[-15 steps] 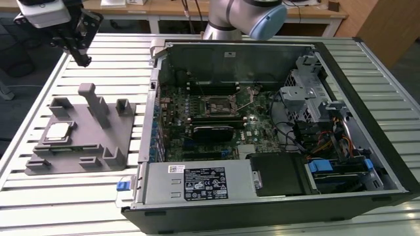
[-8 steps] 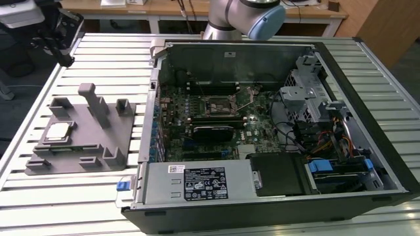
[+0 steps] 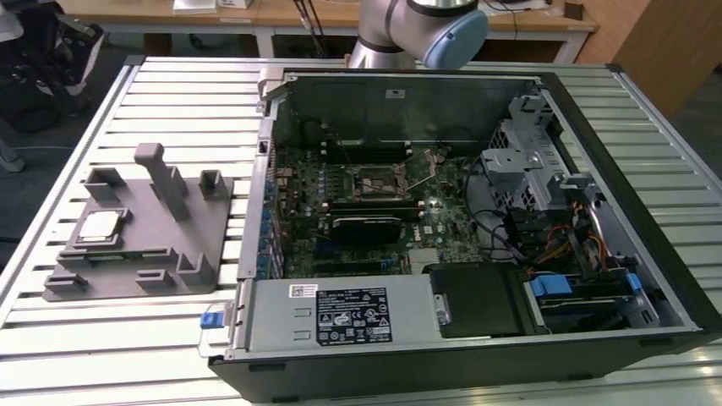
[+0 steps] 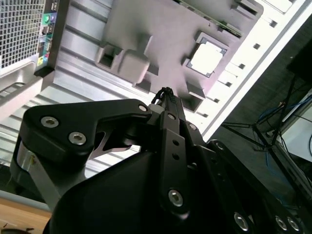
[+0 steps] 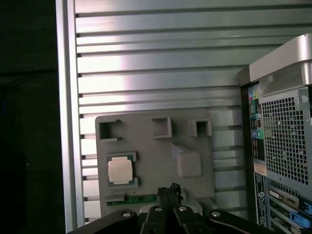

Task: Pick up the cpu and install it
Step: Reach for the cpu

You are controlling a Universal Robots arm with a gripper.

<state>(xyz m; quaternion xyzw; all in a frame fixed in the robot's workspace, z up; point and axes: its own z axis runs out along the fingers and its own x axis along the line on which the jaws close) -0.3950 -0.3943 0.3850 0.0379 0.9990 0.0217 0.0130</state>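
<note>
The cpu (image 3: 100, 225) is a small silver-grey square chip lying flat in a recess of the grey plastic holder block (image 3: 158, 254), at the exterior view's left. Both wrist views look down on the cpu (image 4: 208, 58) (image 5: 121, 170) and the holder block (image 4: 161, 34) (image 5: 156, 141) from well above. My gripper (image 4: 165, 92) (image 5: 168, 189) hangs high over the holder, apart from the chip. Its black fingers are shut together with nothing between them. The metal-framed socket (image 3: 376, 179) sits on the motherboard inside the open computer case (image 3: 665, 279).
The case and holder rest on a slatted aluminium table (image 3: 169, 93) (image 5: 161, 63). The case's rear panel (image 5: 285, 146) stands close beside the holder. A narrow green circuit strip (image 5: 134, 199) lies in the holder near the cpu. The table's edge (image 5: 66, 122) drops to dark floor.
</note>
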